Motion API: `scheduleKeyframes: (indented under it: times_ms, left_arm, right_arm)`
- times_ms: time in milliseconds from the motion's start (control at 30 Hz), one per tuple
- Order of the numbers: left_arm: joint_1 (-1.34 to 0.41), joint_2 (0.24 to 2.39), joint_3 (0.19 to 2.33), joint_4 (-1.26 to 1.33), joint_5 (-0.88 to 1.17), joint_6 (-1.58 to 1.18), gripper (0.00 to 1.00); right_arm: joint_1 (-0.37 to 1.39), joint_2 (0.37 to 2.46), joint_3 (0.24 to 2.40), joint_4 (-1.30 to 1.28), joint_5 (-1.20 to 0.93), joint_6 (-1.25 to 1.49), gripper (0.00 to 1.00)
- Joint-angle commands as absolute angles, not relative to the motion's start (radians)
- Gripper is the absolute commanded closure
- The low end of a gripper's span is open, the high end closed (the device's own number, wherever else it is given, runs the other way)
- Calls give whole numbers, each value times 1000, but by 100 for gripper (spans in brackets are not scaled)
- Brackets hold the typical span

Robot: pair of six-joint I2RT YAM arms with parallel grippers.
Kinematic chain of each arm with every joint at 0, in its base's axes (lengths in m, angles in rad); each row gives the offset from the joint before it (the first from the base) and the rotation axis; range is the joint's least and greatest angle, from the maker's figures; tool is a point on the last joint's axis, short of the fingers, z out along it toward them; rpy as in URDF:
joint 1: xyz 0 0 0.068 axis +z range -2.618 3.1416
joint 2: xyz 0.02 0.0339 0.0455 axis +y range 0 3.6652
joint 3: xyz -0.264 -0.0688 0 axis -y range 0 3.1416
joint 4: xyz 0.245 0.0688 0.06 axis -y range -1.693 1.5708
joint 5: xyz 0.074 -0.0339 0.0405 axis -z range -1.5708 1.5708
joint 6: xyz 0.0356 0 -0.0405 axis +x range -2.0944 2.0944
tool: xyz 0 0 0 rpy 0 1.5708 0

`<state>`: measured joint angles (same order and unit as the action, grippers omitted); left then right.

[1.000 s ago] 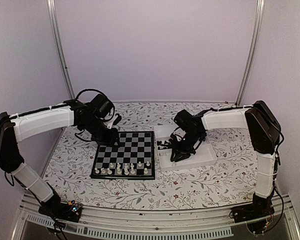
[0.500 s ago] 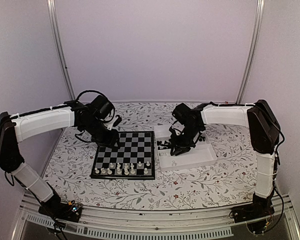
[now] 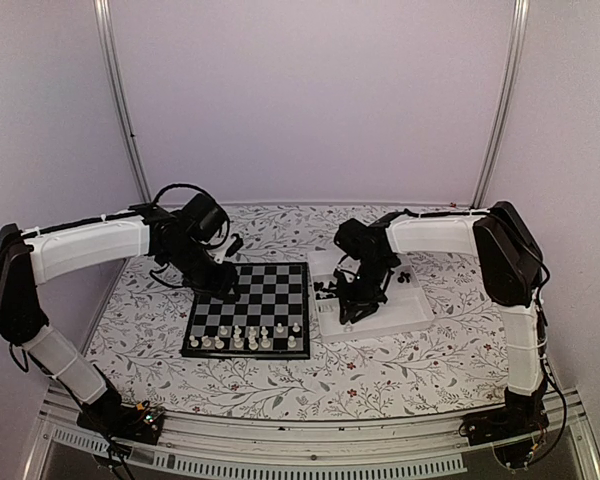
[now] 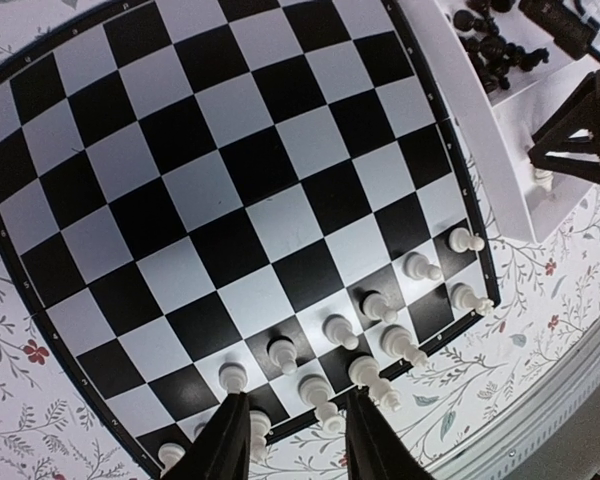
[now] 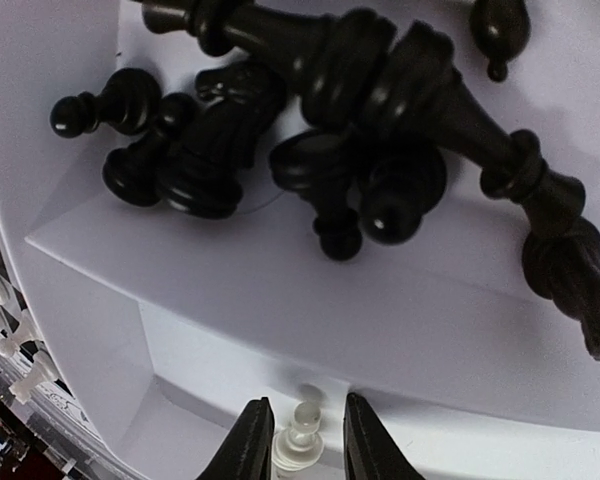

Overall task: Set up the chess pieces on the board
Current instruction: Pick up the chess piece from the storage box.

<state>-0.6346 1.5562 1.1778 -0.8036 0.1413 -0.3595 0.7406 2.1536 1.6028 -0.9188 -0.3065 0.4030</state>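
From above, the board (image 3: pixel 248 300) lies flat on the flowered surface (image 3: pixel 380 370). White chess pieces (image 3: pixel 245 338) stand in two rows along its near edge. The left gripper (image 3: pixel 227 288) hangs over the board's far-left corner. Just beside the board's right edge sits a white tray (image 3: pixel 400 315), and black chess pieces (image 3: pixel 326 291) lie in the tray part nearest the board's far-right corner. The right gripper (image 3: pixel 352 312) is down in the tray, right of the board.

The left wrist view looks down on the board (image 4: pixel 230 170), with the white chess pieces (image 4: pixel 380 320) upright near its border. The left gripper (image 4: pixel 295 400) has its jaws spread and holds nothing. The tray (image 4: pixel 480 150) runs along the board's side.

In the right wrist view the black chess pieces (image 5: pixel 320 120) lie tumbled in a heap in one tray compartment. Across the dividing wall a single white piece (image 5: pixel 298 445) lies on its side between the jaws of the right gripper (image 5: pixel 302 402). The jaws are narrowly parted around it — one finger touches it and a sliver of gap shows at the other, so they are not pinching it.
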Motion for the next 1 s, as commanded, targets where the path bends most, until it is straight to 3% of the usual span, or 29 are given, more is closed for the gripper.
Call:
scheduleKeyframes:
  times_ms: [0, 233, 633, 967]
  left_arm:
    - [-632, 1550, 1154, -787, 141, -355, 64]
    - [-632, 1542, 1144, -780, 137, -355, 64]
    - [-632, 1531, 1145, -781, 139, -347, 64]
    - [-632, 1507, 1175, -788, 171, -357, 64]
  right_arm:
    - [762, 2192, 1627, -974, -287, 396, 73]
    - [793, 2228, 1595, -1008, -265, 402, 76]
    - [805, 2192, 1573, -975, -231, 416, 91]
    - [823, 2025, 1583, -757, -236, 376, 95]
